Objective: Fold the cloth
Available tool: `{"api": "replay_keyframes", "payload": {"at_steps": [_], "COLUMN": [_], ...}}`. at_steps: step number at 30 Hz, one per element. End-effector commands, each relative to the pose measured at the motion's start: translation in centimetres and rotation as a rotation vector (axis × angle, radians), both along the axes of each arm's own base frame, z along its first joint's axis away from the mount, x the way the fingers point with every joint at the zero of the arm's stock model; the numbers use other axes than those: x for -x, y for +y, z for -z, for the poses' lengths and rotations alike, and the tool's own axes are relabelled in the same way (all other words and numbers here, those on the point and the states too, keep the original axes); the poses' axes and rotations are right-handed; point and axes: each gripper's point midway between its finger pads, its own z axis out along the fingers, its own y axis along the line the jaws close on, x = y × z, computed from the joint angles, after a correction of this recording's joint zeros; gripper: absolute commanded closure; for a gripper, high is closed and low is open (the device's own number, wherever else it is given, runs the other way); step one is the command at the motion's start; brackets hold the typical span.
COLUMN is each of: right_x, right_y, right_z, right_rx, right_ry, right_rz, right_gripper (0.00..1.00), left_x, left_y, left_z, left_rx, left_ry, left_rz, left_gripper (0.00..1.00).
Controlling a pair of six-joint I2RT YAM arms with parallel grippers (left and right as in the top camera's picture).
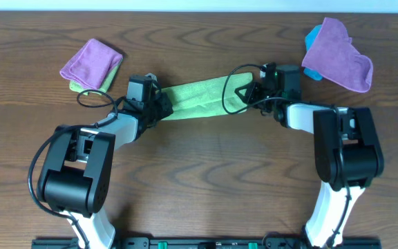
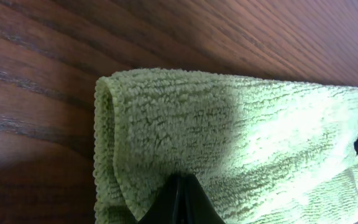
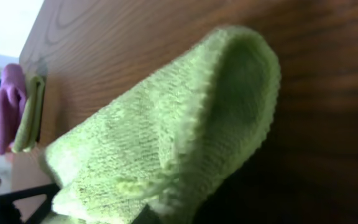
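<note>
Only overhead: full length of the cloth point(image 1: 199, 99).

Right purple cloth point(image 1: 337, 55) overlaps blue cloth point(image 1: 312, 36), left purple cloth point(image 1: 90, 61) well apart

arms were 2: left arm point(image 1: 81, 162), right arm point(image 1: 344, 149) | green cloths 2: long green cloth point(image 1: 197, 99), small green cloth point(image 1: 78, 86) | purple cloths 2: left purple cloth point(image 1: 90, 61), right purple cloth point(image 1: 337, 55) | blue cloth point(image 1: 312, 36) 1, seemingly | table point(image 1: 206, 180) 1

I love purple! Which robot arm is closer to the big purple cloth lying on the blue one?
Right. The right arm ends just left of that crumpled purple microfibre cloth; the left arm is far off, beyond the lime-green microfibre cloth.
</note>
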Motion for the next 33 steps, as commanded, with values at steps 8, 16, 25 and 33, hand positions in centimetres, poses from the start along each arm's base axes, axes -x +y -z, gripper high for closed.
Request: {"api": "replay_keyframes", "payload": {"at_steps": [8,16,25,33], "right_x": [0.0,0.0,1.2,1.5], "right_y": [-0.2,0.8,4.8,9.3], "right_z": [-2.3,-6.9,-9.0,-11.0], "right_rx": [0.015,0.012,-0.018,-0.011], "right_ry": [-0.076,-0.168,-0.212,-0.273], "right_rz": [-0.039,-0.066,-0.166,-0.233], "right_gripper": [0.99,0.99,0.99,0.99], "left_x": [0.4,-0.6,-1.0,-1.0], "left_y": [-0.5,-0.9,-1.1,-1.1], "left_z": [0.6,-0.5,-1.0,-1.0], "left_rx": [0.017,0.028,0.035,0.035], "left_ry": [0.031,0.001,-0.008,-0.008], "left_rz": [0.021,0.025,0.03,0.03], "left_gripper": [0.95,0.94,0.94,0.94]}}
